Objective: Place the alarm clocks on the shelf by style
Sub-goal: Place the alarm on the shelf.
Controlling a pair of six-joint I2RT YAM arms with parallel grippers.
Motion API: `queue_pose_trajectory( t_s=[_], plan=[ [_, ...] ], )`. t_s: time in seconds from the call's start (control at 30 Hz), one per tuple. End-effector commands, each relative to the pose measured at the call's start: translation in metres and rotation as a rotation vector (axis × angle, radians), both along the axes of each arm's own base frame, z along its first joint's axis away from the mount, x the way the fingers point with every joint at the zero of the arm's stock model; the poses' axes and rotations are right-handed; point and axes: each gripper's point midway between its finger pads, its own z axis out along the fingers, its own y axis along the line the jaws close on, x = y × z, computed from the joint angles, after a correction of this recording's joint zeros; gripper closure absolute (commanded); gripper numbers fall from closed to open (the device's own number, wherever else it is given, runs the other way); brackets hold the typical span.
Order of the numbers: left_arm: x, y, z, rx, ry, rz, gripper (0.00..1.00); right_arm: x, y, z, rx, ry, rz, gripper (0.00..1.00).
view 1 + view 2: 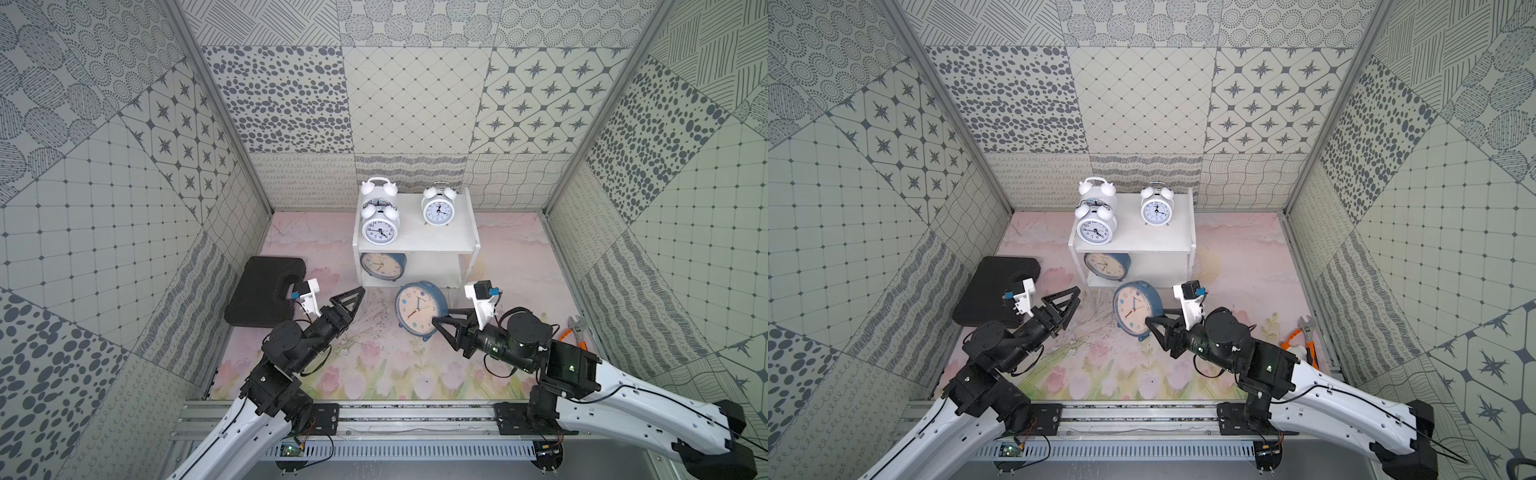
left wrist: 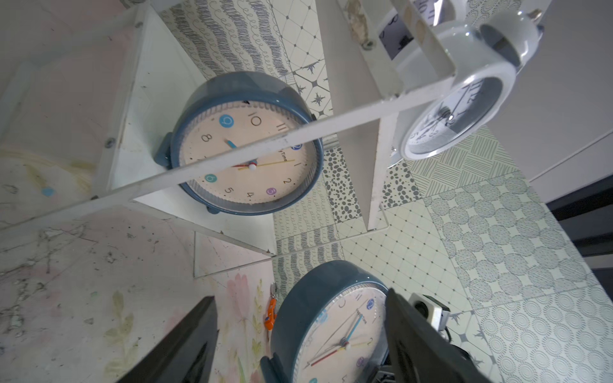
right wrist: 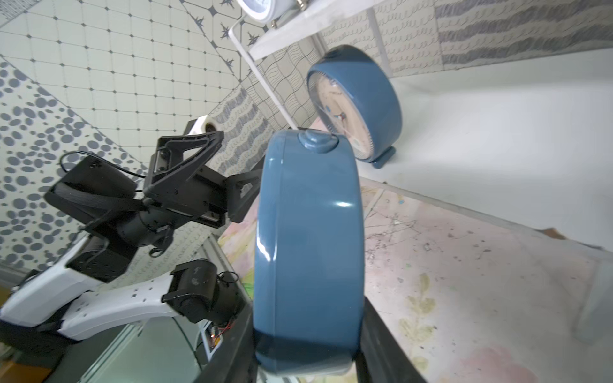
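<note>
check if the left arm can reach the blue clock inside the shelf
Probably yes: the left gripper is open, facing the open front of the shelf, though a shelf edge crosses in front of the shelved clock. The other blue clock, in the right gripper, is straight ahead of the left fingers.

The front blue clock has a smooth, glossy plastic case with bright highlights. The rear blue clock shines alike, and its dial is matt cream. The white twin-bell clock is glossy too. The shelf is matt white board, scuffed at its edges. The black case is dull plastic. The desk wears a matt floral print, scratched and worn.
</note>
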Motion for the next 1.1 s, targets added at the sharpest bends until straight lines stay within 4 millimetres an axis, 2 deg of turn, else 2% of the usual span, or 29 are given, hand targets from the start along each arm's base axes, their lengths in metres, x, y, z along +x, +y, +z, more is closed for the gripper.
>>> queue_pose_trajectory(
  t_s=[0.0, 0.23, 0.4, 0.7, 1.07],
  plan=[
    [-0.009, 0.03, -0.069, 0.392, 0.186, 0.067, 0.19, 0.015, -0.023, 0.018, -0.083, -0.165, -0.107, 0.88],
    [-0.015, 0.027, -0.076, 0.455, 0.219, 0.018, 0.2, 0.036, -0.021, 0.037, -0.083, -0.315, -0.207, 0.88],
    [-0.016, 0.024, -0.078, 0.452, 0.213, -0.004, 0.2, 0.05, -0.012, 0.04, -0.105, -0.375, -0.253, 0.87],
    [-0.017, 0.021, -0.078, 0.449, 0.202, -0.021, 0.21, 0.076, -0.012, 0.032, -0.106, -0.407, -0.359, 0.87],
    [-0.017, 0.021, -0.078, 0.447, 0.195, -0.022, 0.22, 0.097, 0.003, 0.005, -0.162, -0.365, -0.349, 0.86]
  ],
)
